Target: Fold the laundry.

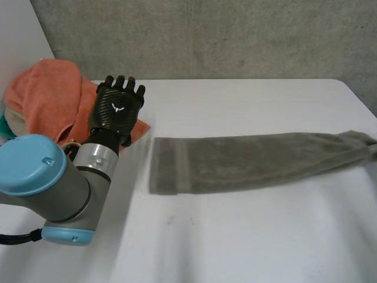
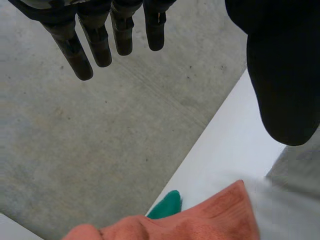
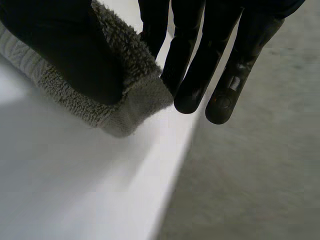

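A long grey towel [image 1: 247, 162] lies stretched across the white table [image 1: 235, 236], its right end bunched at the table's right edge. In the right wrist view my right hand [image 3: 200, 60] pinches that end of the grey towel [image 3: 135, 95] between thumb and straight fingers, close to the table's edge. My left hand [image 1: 118, 109] is raised with straight, spread fingers at the left of the table, over the edge of an orange cloth [image 1: 50, 97]. It holds nothing and stays apart from the towel. In its own wrist view the left hand [image 2: 100, 45] hangs open before the wall and table edge.
The orange cloth [image 2: 200, 220] is heaped at the table's back left corner, with a bit of teal cloth [image 2: 167, 205] beside it. A grey concrete wall stands beyond the table's far and right edges [image 3: 170, 190]. The left arm's grey joint fills the near left.
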Controlling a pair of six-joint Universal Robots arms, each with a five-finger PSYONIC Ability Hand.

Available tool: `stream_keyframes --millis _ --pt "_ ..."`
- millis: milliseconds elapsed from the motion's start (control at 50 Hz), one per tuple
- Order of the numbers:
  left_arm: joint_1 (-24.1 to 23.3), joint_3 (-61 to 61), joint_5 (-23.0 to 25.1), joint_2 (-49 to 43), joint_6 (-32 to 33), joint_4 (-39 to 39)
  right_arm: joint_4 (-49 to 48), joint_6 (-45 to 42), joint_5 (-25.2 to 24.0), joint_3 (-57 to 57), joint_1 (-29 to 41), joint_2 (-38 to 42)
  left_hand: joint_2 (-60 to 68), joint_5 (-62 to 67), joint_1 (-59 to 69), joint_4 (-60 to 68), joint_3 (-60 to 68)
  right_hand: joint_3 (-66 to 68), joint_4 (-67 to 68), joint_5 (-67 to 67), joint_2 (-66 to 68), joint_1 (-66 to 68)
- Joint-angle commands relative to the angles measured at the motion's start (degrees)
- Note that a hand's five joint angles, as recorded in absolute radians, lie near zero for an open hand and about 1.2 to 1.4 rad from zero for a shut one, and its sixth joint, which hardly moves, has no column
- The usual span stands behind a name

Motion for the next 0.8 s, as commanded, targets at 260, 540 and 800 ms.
stream_keyframes --millis 260,540,800 --pt "0.59 -1.5 -0.36 2.93 -0.12 -0.52 -7.19 -6.18 3.83 -0.33 25.24 -9.25 -1.6 -2.54 -1.54 -1.48 -2.01 12.18 11.93 14.33 12.49 23.93" --pt "0.5 -3.61 -1.15 4.34 -3.29 -0.96 -9.57 -7.23 -7.77 -1.2 54.52 1.11 -1.6 -2.54 -1.54 -1.48 -2.01 12.18 11.93 14.33 12.49 23.93" --pt "-0.29 -1.51 -0.8 3.73 -3.46 -0.7 -8.6 12.68 0.48 0.2 51.03 -2.12 -1.6 -2.54 -1.54 -1.48 -2.01 -57.82 -58.07 -55.67 -57.51 -46.07"
